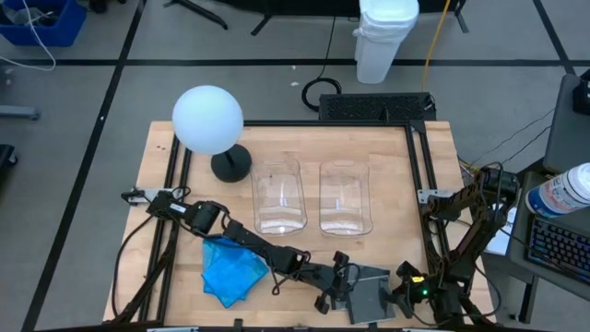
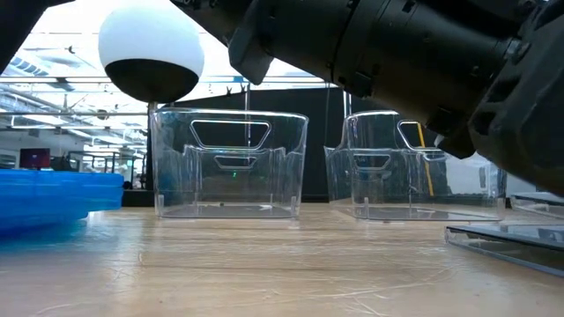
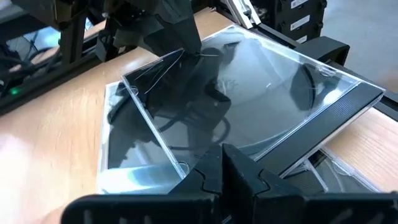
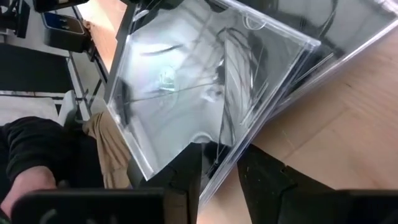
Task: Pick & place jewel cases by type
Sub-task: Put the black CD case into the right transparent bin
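Grey tiled floor (image 1: 83, 101); white bin (image 1: 385, 41).
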You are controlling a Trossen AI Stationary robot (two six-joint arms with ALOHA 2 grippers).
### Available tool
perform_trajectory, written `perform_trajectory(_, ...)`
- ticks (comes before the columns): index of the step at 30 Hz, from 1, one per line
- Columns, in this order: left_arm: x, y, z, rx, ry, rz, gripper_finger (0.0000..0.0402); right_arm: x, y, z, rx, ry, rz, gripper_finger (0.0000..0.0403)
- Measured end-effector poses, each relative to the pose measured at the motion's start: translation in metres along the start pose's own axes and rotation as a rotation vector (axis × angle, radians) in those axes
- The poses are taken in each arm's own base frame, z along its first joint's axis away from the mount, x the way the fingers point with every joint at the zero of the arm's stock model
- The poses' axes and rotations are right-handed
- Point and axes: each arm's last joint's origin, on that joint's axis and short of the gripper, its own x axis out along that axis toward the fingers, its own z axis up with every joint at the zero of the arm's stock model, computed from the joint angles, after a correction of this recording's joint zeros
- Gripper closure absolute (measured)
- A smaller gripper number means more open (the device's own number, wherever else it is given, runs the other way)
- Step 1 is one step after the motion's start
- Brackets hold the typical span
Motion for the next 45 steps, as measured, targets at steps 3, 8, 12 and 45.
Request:
perform_trajectory(3, -0.005, -0.002, 0.007, 0.049, -0.004, 0.002, 0.0387, -0.001, 0.001, 0.0, -0.019, 0.001, 0.004, 0.0315)
perform_trajectory(8, -0.027, -0.007, 0.039, 0.131, -0.027, 0.007, 0.0369, -0.001, 0.0, 0.0, -0.031, 0.003, 0.0, 0.0315)
perform_trajectory(12, -0.048, -0.01, 0.062, 0.149, -0.002, 0.031, 0.0352, -0.001, 0.0, 0.001, -0.043, -0.004, -0.001, 0.0315)
perform_trajectory(45, -0.037, -0.097, 0.036, -0.148, -0.107, -0.483, 0.0334, -0.001, -0.004, 0.007, -0.04, -0.117, -0.008, 0.0402)
